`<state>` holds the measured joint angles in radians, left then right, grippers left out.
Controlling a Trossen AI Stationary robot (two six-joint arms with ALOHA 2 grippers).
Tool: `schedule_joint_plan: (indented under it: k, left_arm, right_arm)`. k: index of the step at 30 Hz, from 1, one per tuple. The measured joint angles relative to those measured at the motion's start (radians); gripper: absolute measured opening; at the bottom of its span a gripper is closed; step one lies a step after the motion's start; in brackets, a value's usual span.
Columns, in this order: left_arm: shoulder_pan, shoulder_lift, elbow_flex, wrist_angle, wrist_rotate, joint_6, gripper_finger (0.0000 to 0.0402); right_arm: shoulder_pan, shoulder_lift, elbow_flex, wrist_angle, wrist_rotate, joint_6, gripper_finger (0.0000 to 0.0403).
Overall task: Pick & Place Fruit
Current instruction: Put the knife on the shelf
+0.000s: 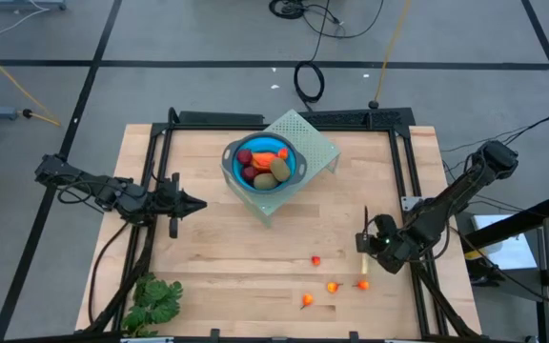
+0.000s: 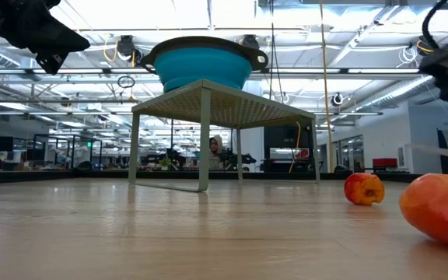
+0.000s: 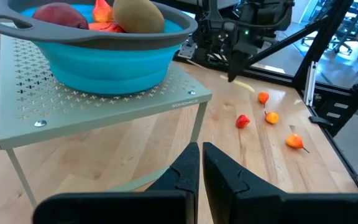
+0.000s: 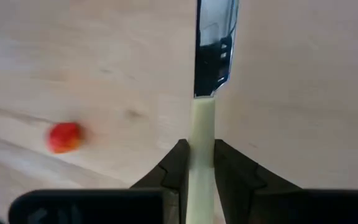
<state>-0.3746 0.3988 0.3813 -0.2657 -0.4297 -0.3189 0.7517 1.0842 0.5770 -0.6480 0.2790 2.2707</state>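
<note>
Readable text in one view.
A small printed mark runs along the rack's (image 3: pixel 104 99) front edge, at about four o'clock below the bowl (image 3: pixel 98 50); its letters read "SONGMICS".

Grey tiled floor (image 1: pixel 208 90), bright ceiling lights (image 2: pixel 208 15).
</note>
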Motion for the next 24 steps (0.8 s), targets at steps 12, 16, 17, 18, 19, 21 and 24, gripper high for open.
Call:
schedule_joint_plan:
  k: [12, 16, 17, 18, 19, 21, 24]
  left_arm:
    - [0.0, 0.0, 0.0, 0.0, 0.0, 0.002, 0.0019]
    - [0.0, 0.0, 0.0, 0.0, 0.0, 0.002, 0.0019]
    - [0.0, 0.0, 0.0, 0.0, 0.0, 0.002, 0.0019]
    - [0.0, 0.0, 0.0, 0.0, 0.0, 0.002, 0.0019]
    - [0.0, 0.0, 0.0, 0.0, 0.0, 0.002, 0.0019]
    - [0.0, 0.0, 0.0, 0.0, 0.0, 0.002, 0.0019]
    - [0.0, 0.0, 0.0, 0.0, 0.0, 0.002, 0.0019]
  right_arm:
    - [0.0, -0.083, 0.002, 0.022, 0.17, -0.098, 0.005]
    - [0.0, -0.083, 0.002, 0.03, 0.172, -0.118, 0.005]
    - [0.0, -0.083, 0.002, 0.03, 0.172, -0.118, 0.005]
    - [0.0, -0.083, 0.002, 0.029, 0.172, -0.118, 0.005]
    - [0.0, -0.083, 0.002, 0.027, 0.172, -0.119, 0.005]
    - [0.0, -0.083, 0.002, 0.022, 0.172, -0.122, 0.005]
    - [0.0, -0.083, 0.002, 0.008, 0.171, -0.121, 0.005]
